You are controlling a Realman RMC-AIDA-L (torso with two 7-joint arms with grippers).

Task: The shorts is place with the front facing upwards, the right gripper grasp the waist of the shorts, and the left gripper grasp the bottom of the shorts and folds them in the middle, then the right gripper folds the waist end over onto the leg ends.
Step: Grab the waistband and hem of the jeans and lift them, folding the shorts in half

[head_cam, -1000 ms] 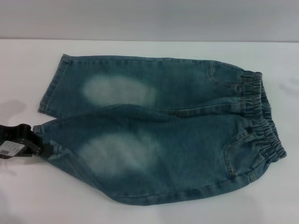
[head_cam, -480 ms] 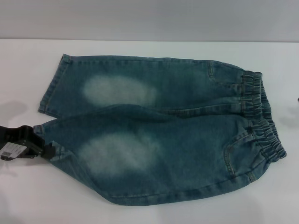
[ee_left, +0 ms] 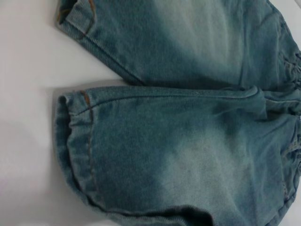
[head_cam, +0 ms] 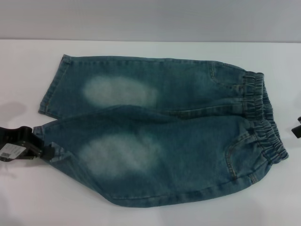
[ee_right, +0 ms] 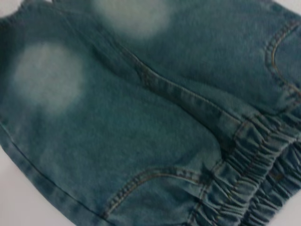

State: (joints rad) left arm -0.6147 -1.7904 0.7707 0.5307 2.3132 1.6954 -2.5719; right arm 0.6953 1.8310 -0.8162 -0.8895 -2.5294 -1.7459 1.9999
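Observation:
The blue-green denim shorts (head_cam: 160, 132) lie flat, front up, on the white table (head_cam: 141, 214). The gathered waist (head_cam: 263, 117) points right and the two hemmed leg ends point left. My left gripper (head_cam: 43, 151), black with a small white label, is just above the table at the near leg's hem (head_cam: 52, 149) and touches its bunched corner. The left wrist view shows both leg hems (ee_left: 70, 141), the near one slightly curled. Only a black sliver of my right gripper (head_cam: 297, 128) shows at the right edge, just beyond the waist. The right wrist view looks onto the elastic waistband (ee_right: 254, 188) and pocket seams.
A grey wall (head_cam: 150, 19) runs behind the table's far edge. White table surface shows in front of the shorts and to either side of them.
A black part of my right gripper has come into view at the right edge, near the waist. My left gripper has barely shifted at the near leg hem. The shorts lie as before.

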